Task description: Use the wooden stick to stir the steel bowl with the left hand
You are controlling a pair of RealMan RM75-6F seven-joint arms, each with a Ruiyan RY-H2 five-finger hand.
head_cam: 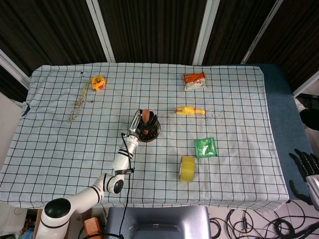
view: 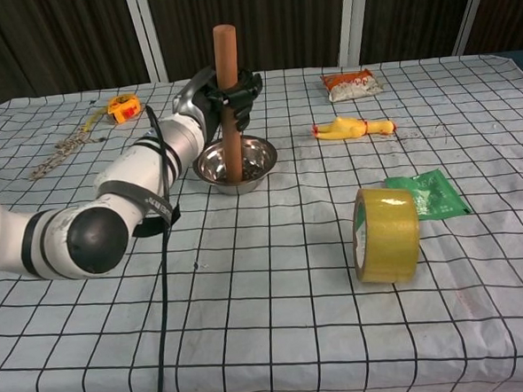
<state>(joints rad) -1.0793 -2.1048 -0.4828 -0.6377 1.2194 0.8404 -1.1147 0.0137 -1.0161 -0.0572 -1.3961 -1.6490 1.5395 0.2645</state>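
the robot's left hand (view: 224,99) grasps the wooden stick (view: 229,100) upright, fingers wrapped round its upper half, the lower end standing inside the steel bowl (view: 235,163) just above and left of centre frame in the chest view. from overhead the same bowl (head_cam: 148,131) sits mid-table on the checked cloth (head_cam: 60,144). the stick looks stiff and light, a plain dowel that should not flex; the high grip gives reach but some leverage to wobble. the bowl looks light and smooth, so it may skate on the cloth if the stick drags its wall. the right hand (head_cam: 305,172) hangs off the table at lower right, fingers apart, holding nothing.
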